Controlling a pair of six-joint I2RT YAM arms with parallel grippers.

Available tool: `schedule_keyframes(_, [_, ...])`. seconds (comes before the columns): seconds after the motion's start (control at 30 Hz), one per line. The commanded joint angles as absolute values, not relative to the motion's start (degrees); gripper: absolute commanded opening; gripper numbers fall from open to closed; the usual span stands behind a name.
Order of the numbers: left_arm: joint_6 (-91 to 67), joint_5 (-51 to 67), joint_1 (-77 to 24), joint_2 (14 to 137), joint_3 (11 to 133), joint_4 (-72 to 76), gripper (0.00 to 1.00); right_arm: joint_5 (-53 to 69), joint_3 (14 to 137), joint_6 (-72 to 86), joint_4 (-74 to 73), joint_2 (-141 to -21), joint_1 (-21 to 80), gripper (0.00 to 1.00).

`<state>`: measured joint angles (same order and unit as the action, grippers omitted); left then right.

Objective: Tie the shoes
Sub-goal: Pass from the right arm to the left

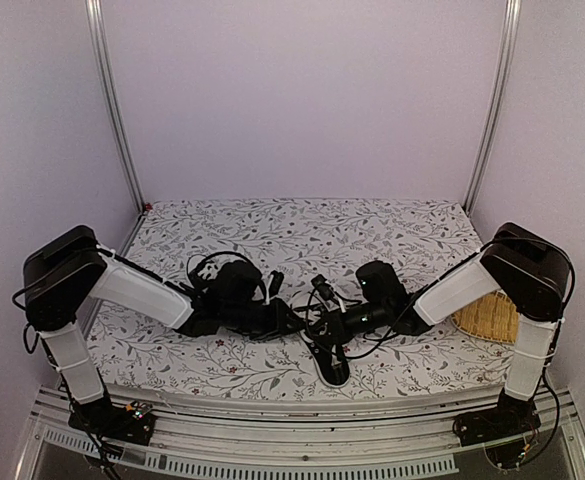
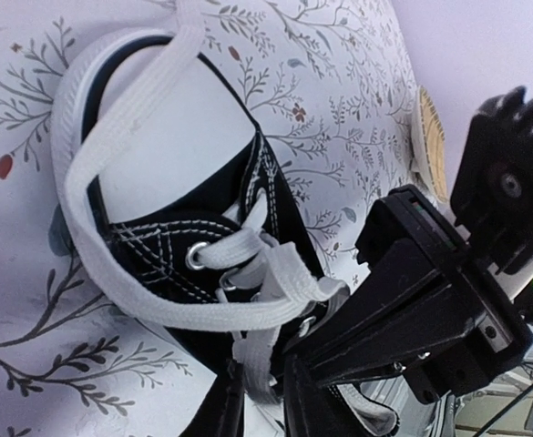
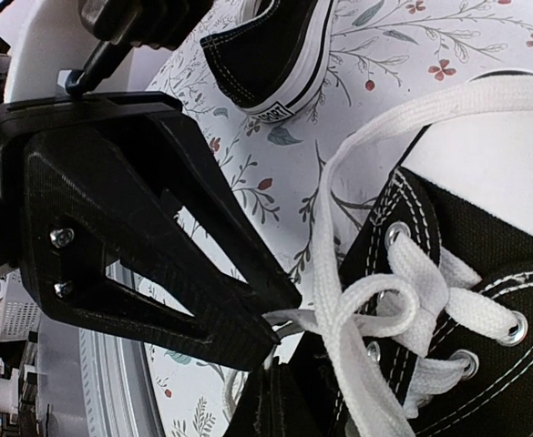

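Observation:
One black sneaker (image 1: pixel 334 368) with a white toe cap lies near the table's front edge, between both grippers. In the left wrist view the sneaker (image 2: pixel 184 228) has a white lace (image 2: pixel 120 137) looped over its toe cap. A strand (image 2: pixel 257 369) runs down between the narrowly parted jaws of my left gripper (image 2: pixel 259 401) (image 1: pixel 294 322). Whether it is pinched is unclear. My right gripper (image 3: pixel 280 350) (image 1: pixel 322 325) is shut on a lace end (image 3: pixel 298 319) coming off a loose knot (image 3: pixel 375 305). The second sneaker (image 3: pixel 275 41) lies beyond, on its side.
A floral cloth (image 1: pixel 302 225) covers the table. A woven basket (image 1: pixel 487 318) sits at the right edge beside the right arm. Metal rails (image 1: pixel 272 410) run along the front edge. The right gripper's black body (image 2: pixel 430 309) crowds the left wrist view.

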<state>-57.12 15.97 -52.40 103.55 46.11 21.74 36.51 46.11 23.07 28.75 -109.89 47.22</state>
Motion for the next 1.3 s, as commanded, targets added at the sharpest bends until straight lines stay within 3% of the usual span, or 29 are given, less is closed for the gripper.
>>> schedule_keyframes(0.0, [-56.69,16.63,-52.84,104.06,47.31,22.65,0.14,35.93,45.19,22.84,28.56,-108.63,47.06,0.02])
schedule_keyframes(0.13, [-56.56,16.54,-52.83,103.45,47.24,22.71,0.00,35.50,45.28,22.89,28.41,-108.72,47.07,0.02])
schedule_keyframes(0.43, [-53.46,17.97,-53.65,100.06,47.35,27.14,0.00,37.27,46.39,23.65,27.64,-109.39,47.09,0.02])
schedule_keyframes(0.77, [-51.30,20.76,-53.61,106.21,52.30,25.60,0.00,46.34,46.57,24.29,32.52,-109.83,47.04,0.02])
schedule_keyframes(0.8, [-51.09,20.82,-53.67,106.59,52.78,24.94,0.02,46.71,46.44,24.59,33.01,-109.78,47.07,0.02])
schedule_keyframes(0.9, [-49.72,18.71,-53.61,105.21,52.75,22.26,0.25,46.32,46.20,25.18,33.47,-109.61,46.98,0.02])
schedule_keyframes(1.07, [-47.65,13.35,-53.61,98.23,49.84,16.85,0.50,45.74,45.55,25.38,33.79,-109.52,46.86,0.02])
schedule_keyframes(1.27, [-51.01,11.77,-53.70,94.65,44.67,17.46,0.60,45.55,45.35,25.57,34.10,-109.51,46.88,0.02])
